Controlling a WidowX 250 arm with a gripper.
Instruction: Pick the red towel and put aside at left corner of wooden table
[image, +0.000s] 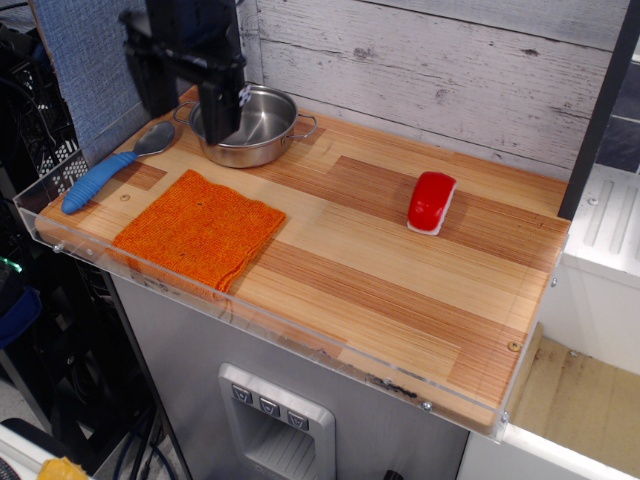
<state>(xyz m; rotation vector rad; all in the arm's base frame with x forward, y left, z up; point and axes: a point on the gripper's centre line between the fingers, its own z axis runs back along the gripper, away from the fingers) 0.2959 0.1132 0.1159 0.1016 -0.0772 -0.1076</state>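
The red towel (200, 229), an orange-red knitted square, lies flat at the front left corner of the wooden table (400, 280), against the clear acrylic edge. My gripper (188, 108) hangs well above the table at the back left, over the steel pot's left side. Its two black fingers (221, 105) are spread apart and hold nothing. The towel lies free, below and in front of the gripper.
A steel pot (250, 125) stands at the back left, behind the towel. A spoon with a blue handle (100, 178) lies at the left edge. A small glossy red-and-white block (432, 202) sits right of centre. A grey plank wall (450, 70) runs along the back.
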